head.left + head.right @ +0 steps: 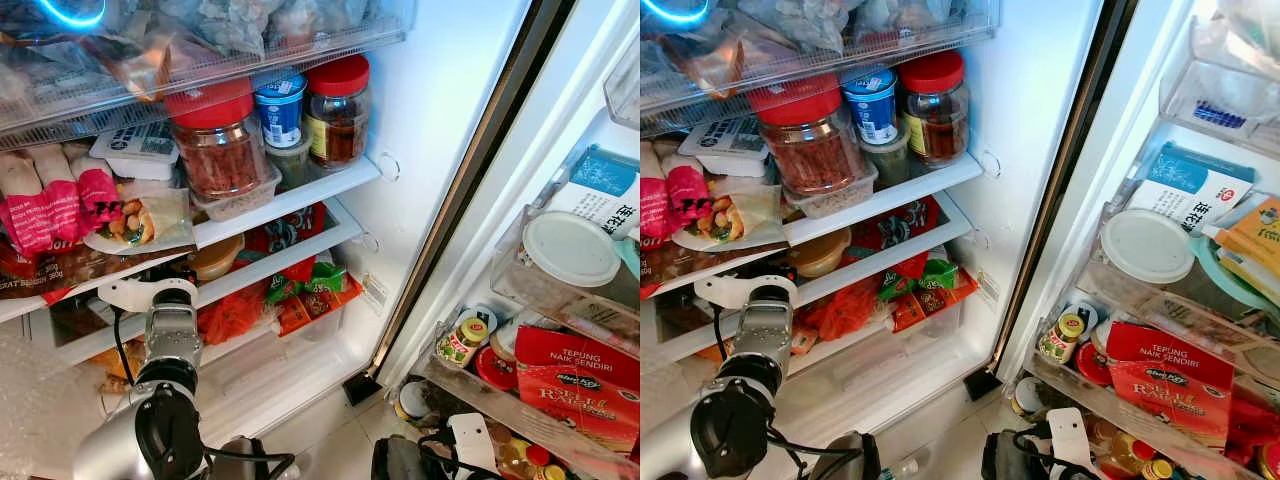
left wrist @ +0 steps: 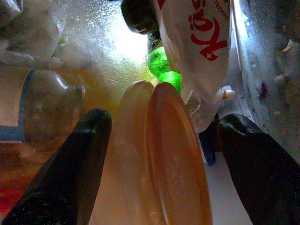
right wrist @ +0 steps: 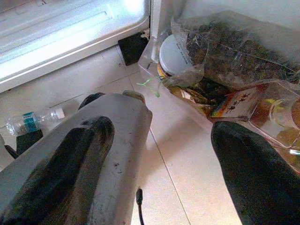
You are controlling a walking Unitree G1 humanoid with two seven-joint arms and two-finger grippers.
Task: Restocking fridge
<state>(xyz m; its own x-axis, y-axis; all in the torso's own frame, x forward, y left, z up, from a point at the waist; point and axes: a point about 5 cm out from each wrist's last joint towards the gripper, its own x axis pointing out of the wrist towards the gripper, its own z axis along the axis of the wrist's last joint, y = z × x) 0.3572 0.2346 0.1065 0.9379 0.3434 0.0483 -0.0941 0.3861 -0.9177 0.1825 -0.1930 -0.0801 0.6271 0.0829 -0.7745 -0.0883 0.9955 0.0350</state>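
Left wrist view puts our left gripper (image 2: 159, 164) spread wide, astride the orange lidded tub (image 2: 164, 159) on the fridge's middle shelf (image 1: 290, 262). We should seat it squarely before withdrawing. Our right gripper (image 3: 159, 164) hangs open, empty, below that shelf.

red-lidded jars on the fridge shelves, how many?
2. The big red-lidded jar stands on the upper shelf beside the flat trays; the smaller red-lidded jar stands on the same shelf nearer the fridge wall, a blue-lidded tub between them. More may be hidden behind.
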